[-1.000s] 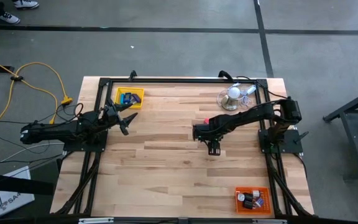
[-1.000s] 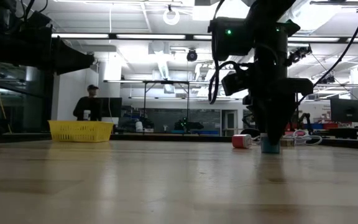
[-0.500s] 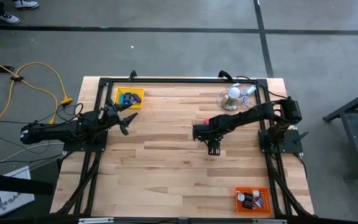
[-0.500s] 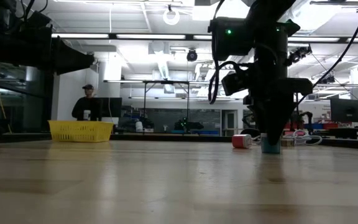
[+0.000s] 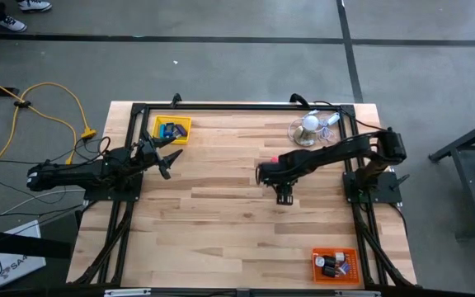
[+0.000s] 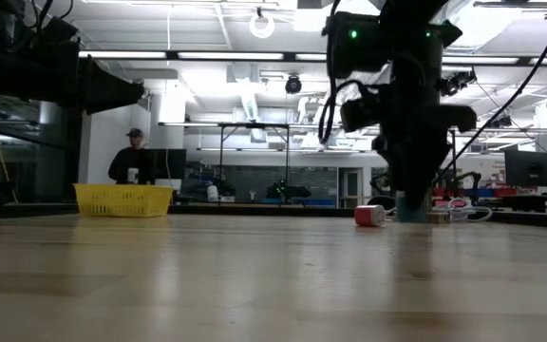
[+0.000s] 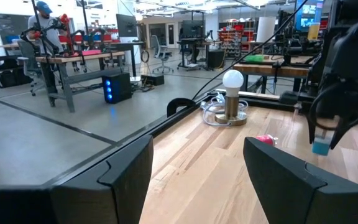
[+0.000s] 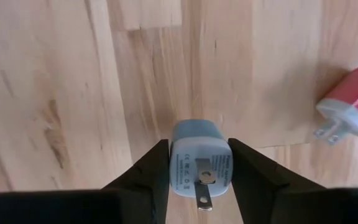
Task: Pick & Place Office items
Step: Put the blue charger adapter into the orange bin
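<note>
Your left gripper (image 5: 167, 157) is hovering with its fingers spread and empty at the table's left side, just near of the yellow tray (image 5: 171, 129). Your right gripper (image 5: 283, 195) is hanging over mid-table, clamping a blue plug (image 8: 200, 163) between its fingers, prongs facing the wrist camera, lifted just clear of the wood. You're leaving a red plug (image 8: 351, 111) lying close beside it.
</note>
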